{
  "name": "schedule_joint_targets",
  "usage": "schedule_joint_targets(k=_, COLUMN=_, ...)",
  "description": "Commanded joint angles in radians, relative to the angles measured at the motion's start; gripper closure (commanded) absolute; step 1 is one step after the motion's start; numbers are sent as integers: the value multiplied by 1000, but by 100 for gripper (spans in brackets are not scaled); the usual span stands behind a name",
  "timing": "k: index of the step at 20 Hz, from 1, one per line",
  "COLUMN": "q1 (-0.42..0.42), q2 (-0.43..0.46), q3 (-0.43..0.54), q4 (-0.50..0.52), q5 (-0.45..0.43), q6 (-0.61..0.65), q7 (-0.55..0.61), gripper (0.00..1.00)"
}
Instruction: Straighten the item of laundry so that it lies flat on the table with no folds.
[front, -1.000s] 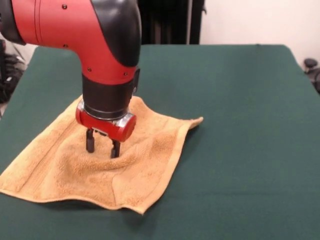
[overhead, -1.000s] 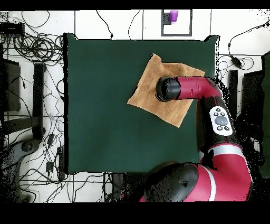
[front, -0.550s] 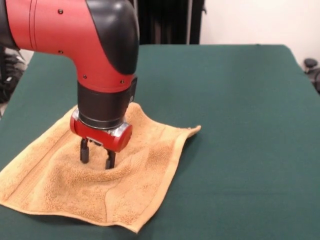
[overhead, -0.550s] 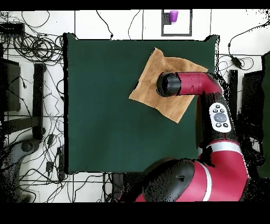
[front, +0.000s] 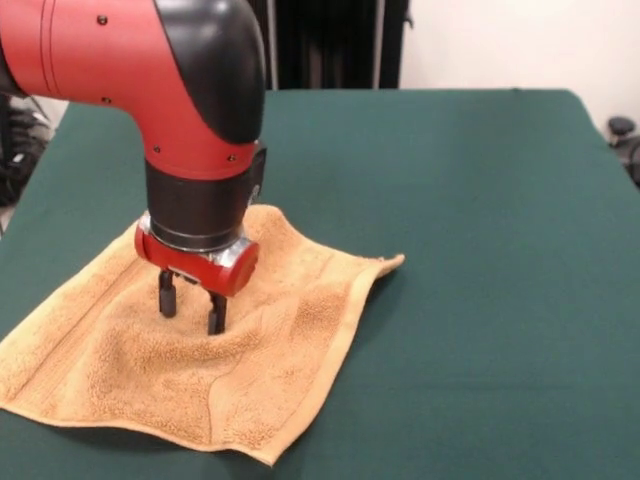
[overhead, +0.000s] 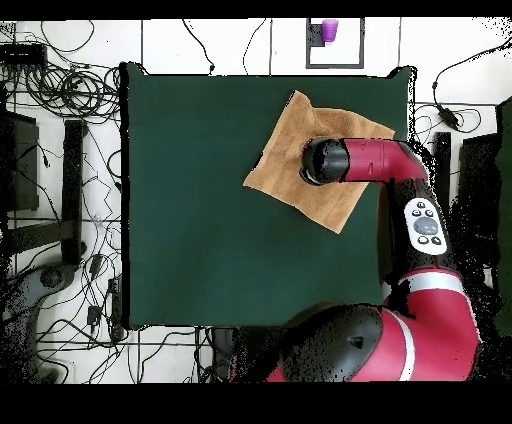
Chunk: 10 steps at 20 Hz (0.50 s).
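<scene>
Front view: my end effector (front: 188, 309) stands upright over the orange-tan towel (front: 260, 390), its two fingers wide open, tips pressing into the rumpled cloth. The towel lies spread on the green counter (front: 480, 250), creased beside them.

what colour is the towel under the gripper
Orange-tan towel, clearest in the front view.

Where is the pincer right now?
In the front view, the pincer is at lower left, its open tips down on the towel near its middle.
</scene>
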Motion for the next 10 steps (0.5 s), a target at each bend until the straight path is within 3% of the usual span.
schedule_joint_targets(k=1, q1=-33, q2=-64, q3=63, q4=290, q5=-8, q6=206, q7=-384, gripper=0)
schedule_joint_targets(k=10, q1=-39, q2=-105, q3=56, q4=343, q5=-62, q6=244, q7=-380, gripper=0)
